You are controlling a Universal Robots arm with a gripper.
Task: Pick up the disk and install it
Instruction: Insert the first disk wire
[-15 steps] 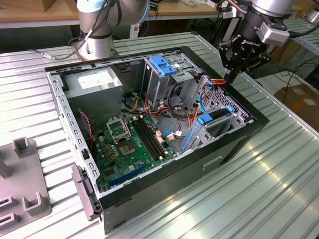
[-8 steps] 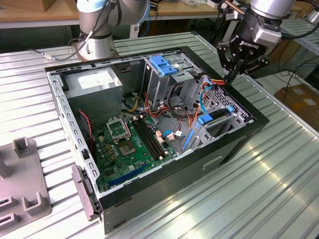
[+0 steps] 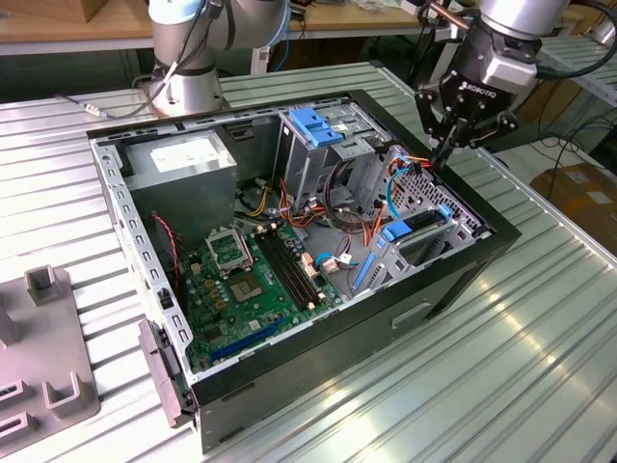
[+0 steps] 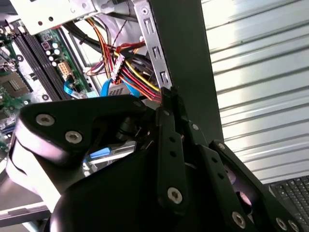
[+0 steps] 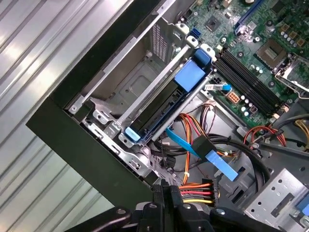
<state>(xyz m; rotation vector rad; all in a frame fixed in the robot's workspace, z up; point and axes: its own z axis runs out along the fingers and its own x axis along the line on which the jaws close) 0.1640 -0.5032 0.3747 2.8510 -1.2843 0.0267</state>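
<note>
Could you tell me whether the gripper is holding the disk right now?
No, the gripper holds a cable connector at the rim of the case, while the disk sits slotted inside it.

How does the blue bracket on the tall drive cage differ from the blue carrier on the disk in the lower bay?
The blue bracket sits high atop the tall drive cage; the disk's blue carrier lies low in the bay. The bracket is one broad piece; the carrier shows as separate smaller blue pieces. The gripper is nearer the carrier. Both are bright blue plastic.
</note>
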